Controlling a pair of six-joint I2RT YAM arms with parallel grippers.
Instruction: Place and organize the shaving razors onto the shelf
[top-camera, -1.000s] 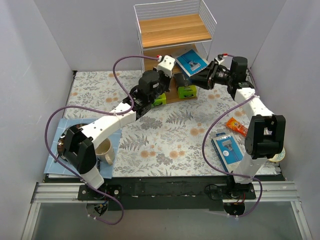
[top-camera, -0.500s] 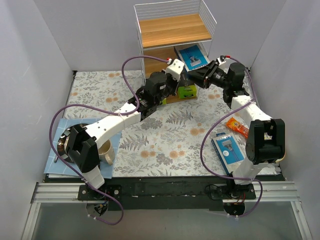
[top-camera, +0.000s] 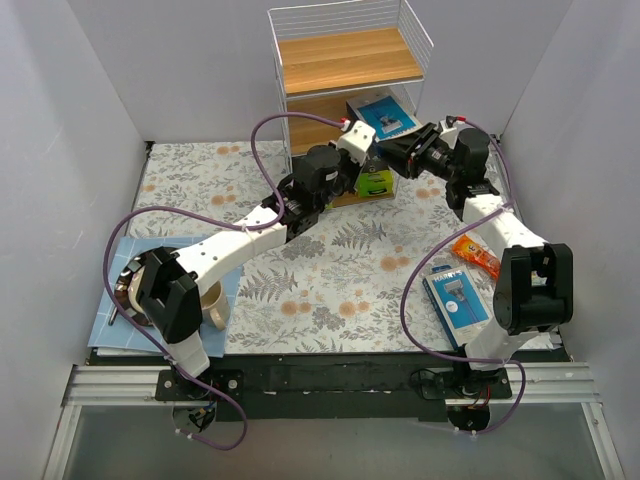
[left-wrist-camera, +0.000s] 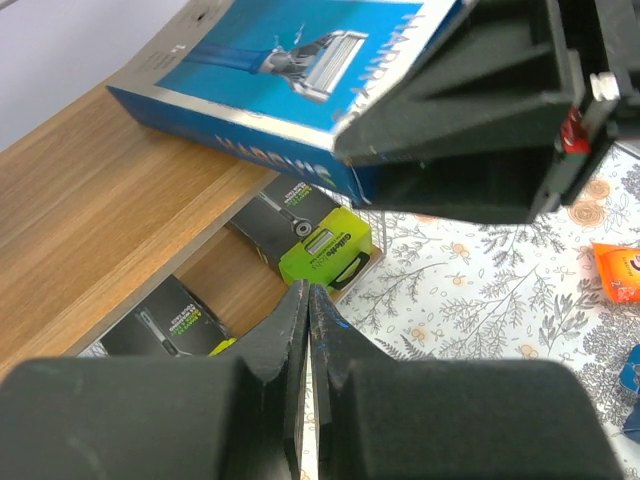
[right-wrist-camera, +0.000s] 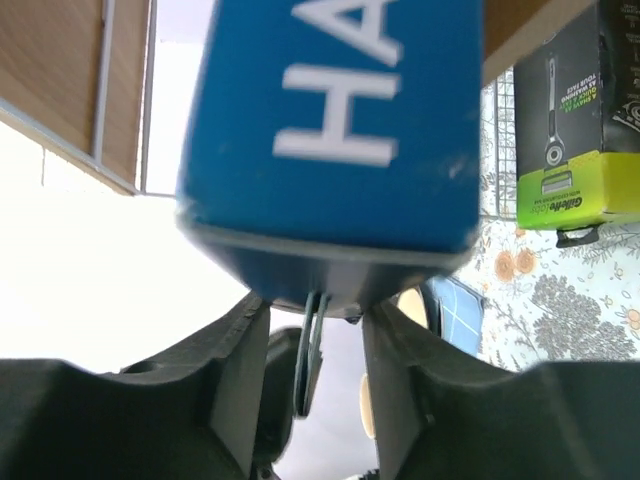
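Observation:
One blue razor pack (top-camera: 385, 114) lies tilted at the front of the middle board of the shelf (top-camera: 345, 60), with my right gripper (top-camera: 394, 141) opening at its near end. In the right wrist view the pack (right-wrist-camera: 340, 110) fills the space above the gripper (right-wrist-camera: 312, 300). My left gripper (top-camera: 367, 158) is shut and empty, just left of and below that pack. In the left wrist view its gripper (left-wrist-camera: 308, 300) points under the pack (left-wrist-camera: 290, 60) towards the lower tier. A second blue razor pack (top-camera: 455, 298) lies flat on the table by the right arm.
Green-and-black razor boxes (top-camera: 373, 181) stand on the shelf's bottom board (left-wrist-camera: 100, 230). An orange snack packet (top-camera: 472, 252) lies on the floral cloth at the right. A mug (top-camera: 210, 302) and a metal bowl (top-camera: 130, 290) sit on a blue mat at the near left.
My left arm has moved slightly right at the shelf front. The right gripper has turned a little and opened slightly.

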